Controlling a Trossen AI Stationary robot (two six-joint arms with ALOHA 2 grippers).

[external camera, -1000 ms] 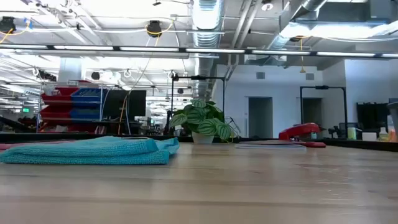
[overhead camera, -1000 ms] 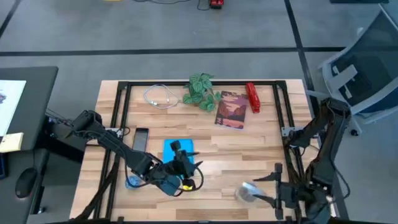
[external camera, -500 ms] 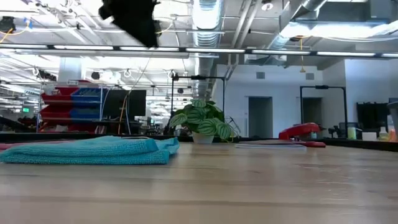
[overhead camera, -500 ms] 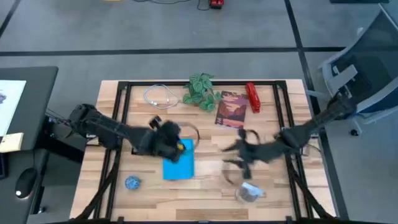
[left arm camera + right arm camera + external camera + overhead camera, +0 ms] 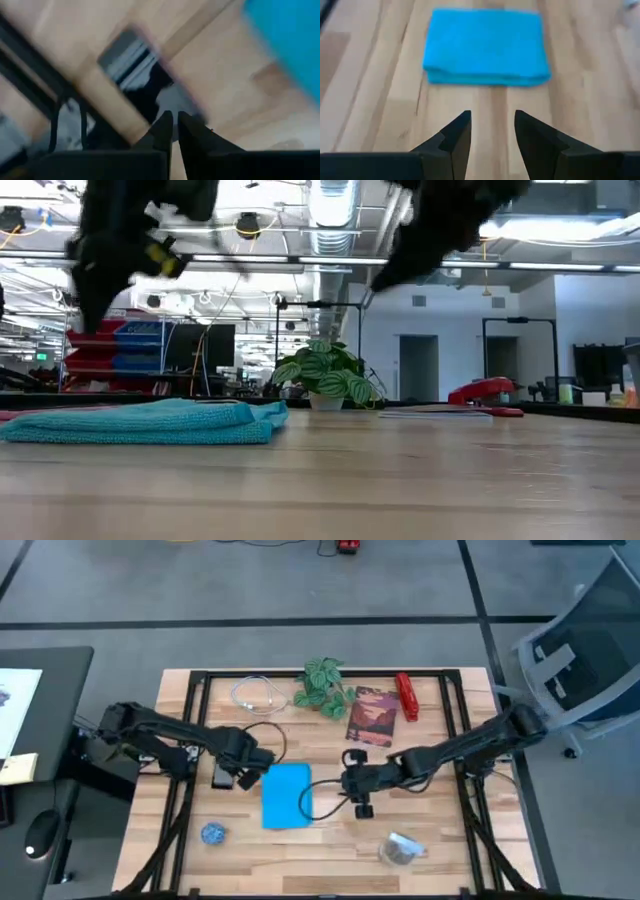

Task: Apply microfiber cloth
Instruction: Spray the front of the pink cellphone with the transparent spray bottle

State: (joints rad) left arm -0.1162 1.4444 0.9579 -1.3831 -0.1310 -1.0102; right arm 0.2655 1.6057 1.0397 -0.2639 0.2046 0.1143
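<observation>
The right arm has swung inward over the worktop. Left gripper (image 5: 243,772), fingers pressed together, now hangs above the black phone (image 5: 222,773). Microfiber cloth (image 5: 286,794) lies folded, untouched, mid-worktop toward the front edge. Right gripper (image 5: 350,783), fingers spread, faces it just beside; a grasp looks imminent.

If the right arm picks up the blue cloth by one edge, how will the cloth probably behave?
The microfiber cloth looks soft and lies folded in layers, so it would probably droop and unfold when lifted by one edge. It seems light, and a push may bunch it on the wooden table instead of sliding it. The right gripper, jaws open, faces its folded edge, which offers a thicker bite.
</observation>
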